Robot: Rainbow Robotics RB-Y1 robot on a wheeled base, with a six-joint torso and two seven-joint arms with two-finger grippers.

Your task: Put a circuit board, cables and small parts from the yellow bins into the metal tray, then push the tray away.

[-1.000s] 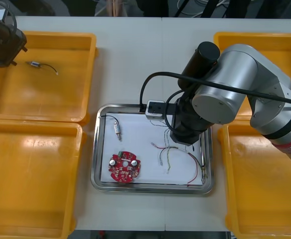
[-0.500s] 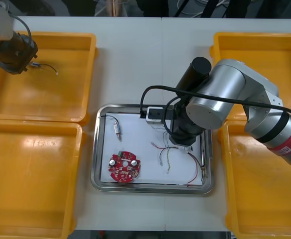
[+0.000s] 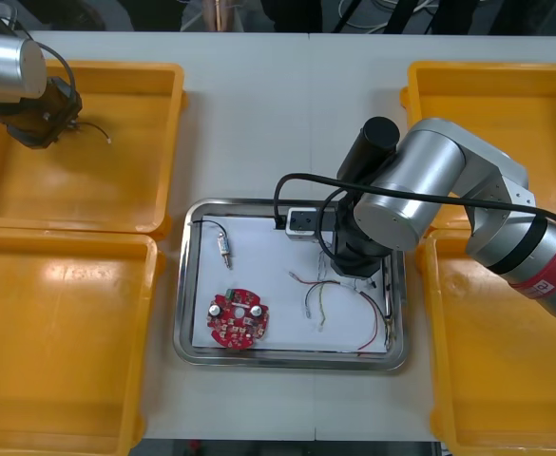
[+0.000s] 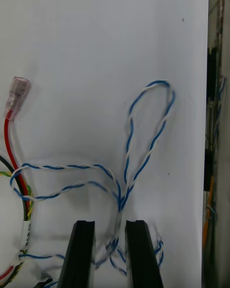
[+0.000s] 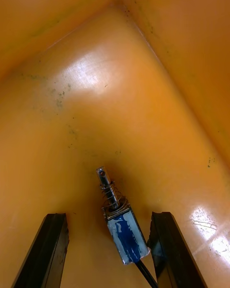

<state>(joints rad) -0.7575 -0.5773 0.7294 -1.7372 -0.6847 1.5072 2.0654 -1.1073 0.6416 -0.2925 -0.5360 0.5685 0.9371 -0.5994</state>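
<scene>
My right gripper (image 4: 109, 223) is low over the white-lined metal tray (image 3: 190, 285), hidden under its arm (image 3: 396, 199) in the front view. Its fingers (image 4: 82, 249) are opening around the twisted blue and white cable (image 4: 143, 125), whose loops lie on the liner. A red and yellow cable (image 3: 317, 302), a round red circuit board (image 3: 239, 319) and a small metal part (image 3: 224, 247) lie in the tray. My left gripper (image 3: 42, 119) is open inside the far left yellow bin (image 3: 116, 190); a small metal part with a blue body (image 5: 123, 230) lies between its fingers (image 5: 52, 249).
The near left yellow bin (image 3: 59, 351) and the two right yellow bins (image 3: 515, 90) (image 3: 506, 380) flank the tray. A red cable end with a clear connector (image 4: 17, 89) lies beside the blue and white loops. The tray's metal wall (image 4: 218, 101) runs close alongside the right gripper.
My left gripper has moved right and come down over the small metal part in the far left bin. The right arm has shifted slightly over the tray.
</scene>
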